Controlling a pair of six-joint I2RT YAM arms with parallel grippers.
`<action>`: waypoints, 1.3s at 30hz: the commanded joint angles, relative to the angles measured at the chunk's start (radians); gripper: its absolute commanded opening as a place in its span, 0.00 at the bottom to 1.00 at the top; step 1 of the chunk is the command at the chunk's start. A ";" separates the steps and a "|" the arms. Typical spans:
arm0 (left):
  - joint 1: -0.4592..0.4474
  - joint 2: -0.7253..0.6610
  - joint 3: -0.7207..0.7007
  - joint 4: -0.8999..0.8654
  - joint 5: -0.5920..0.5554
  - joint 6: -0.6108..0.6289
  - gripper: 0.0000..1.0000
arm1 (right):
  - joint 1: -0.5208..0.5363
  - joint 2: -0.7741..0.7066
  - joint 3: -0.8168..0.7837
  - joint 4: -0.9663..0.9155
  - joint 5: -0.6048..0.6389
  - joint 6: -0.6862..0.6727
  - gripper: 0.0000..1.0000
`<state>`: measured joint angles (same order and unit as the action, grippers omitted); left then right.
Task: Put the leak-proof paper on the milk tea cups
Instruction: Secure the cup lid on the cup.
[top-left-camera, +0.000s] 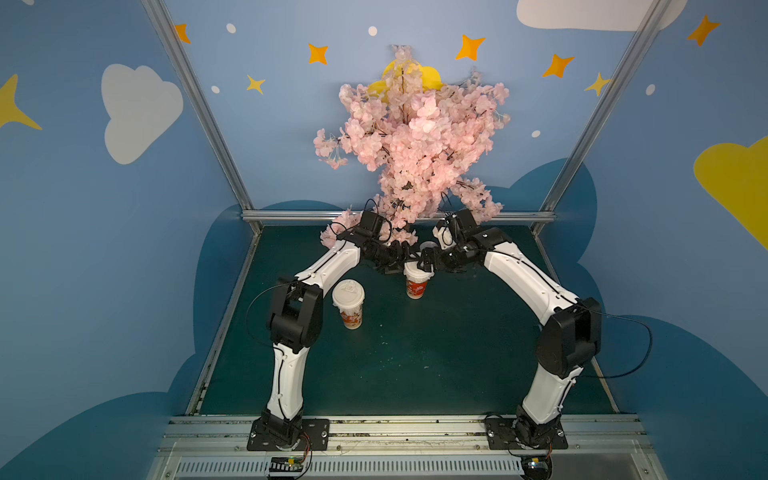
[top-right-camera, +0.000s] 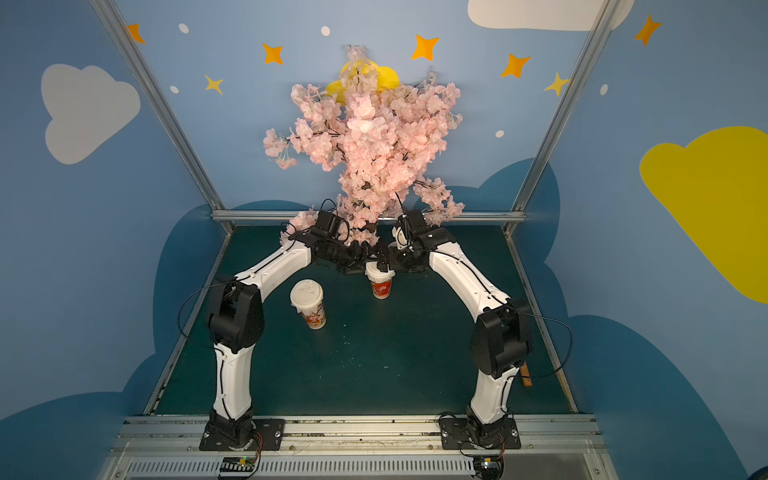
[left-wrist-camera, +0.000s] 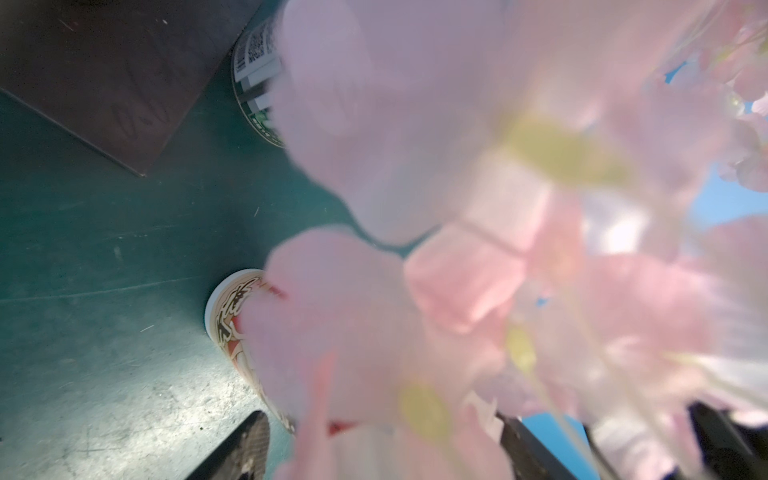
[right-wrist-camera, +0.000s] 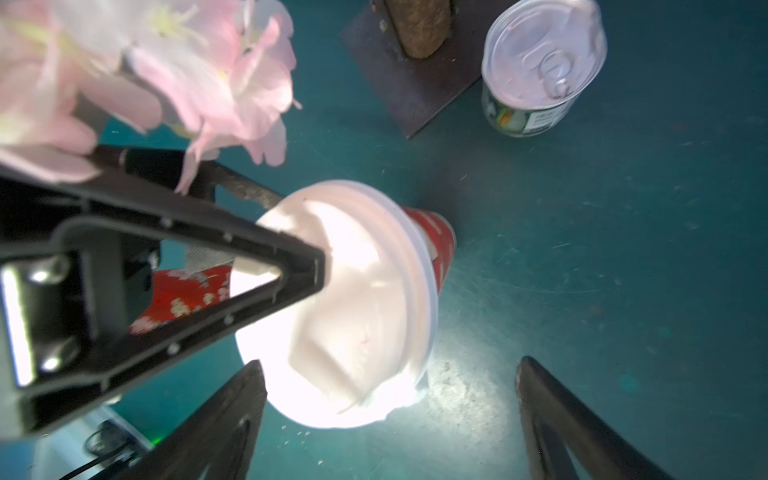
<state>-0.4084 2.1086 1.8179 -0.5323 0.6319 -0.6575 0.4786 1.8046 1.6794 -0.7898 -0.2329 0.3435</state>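
Both arms are up at the back of the mat (top-left-camera: 436, 365), meeting over the far cup (top-left-camera: 416, 287), which stands upright with red print and a cream base. In the right wrist view its top is a bright, washed-out white lid (right-wrist-camera: 365, 299) wider than the red body (right-wrist-camera: 432, 237). A thin ragged white edge pokes out under the lid, too glared to call it paper. The left gripper (right-wrist-camera: 301, 232) has one finger (right-wrist-camera: 249, 257) lying over the lid and the other by the rim. They stand apart, but I cannot tell whether they press on anything. The right gripper (right-wrist-camera: 390, 365) is spread wide, fingers either side with nothing between them, close by the lid. Blossoms (left-wrist-camera: 498, 208) smother the left wrist view, with only a slice of the cup (left-wrist-camera: 230, 316) showing. Nearer the left arm, the near cup (top-left-camera: 351, 320) stands apart and lidded. There the paper (top-left-camera: 351, 309) shows as a pale crinkled skirt hanging just under the lid, over the rim. A can (right-wrist-camera: 540, 70) sits beyond the far cup.
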 joint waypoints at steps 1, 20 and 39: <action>-0.006 0.052 0.009 -0.075 -0.041 0.027 0.82 | -0.035 -0.056 -0.053 0.068 -0.167 0.075 0.93; -0.005 0.066 0.031 -0.075 -0.046 0.021 0.82 | -0.144 -0.004 -0.264 0.323 -0.532 0.245 0.81; -0.004 0.071 0.034 -0.077 -0.046 0.019 0.81 | -0.160 0.089 -0.346 0.359 -0.504 0.202 0.67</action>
<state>-0.4084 2.1300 1.8492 -0.5491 0.6212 -0.6582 0.3222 1.8366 1.3762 -0.3759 -0.8165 0.5755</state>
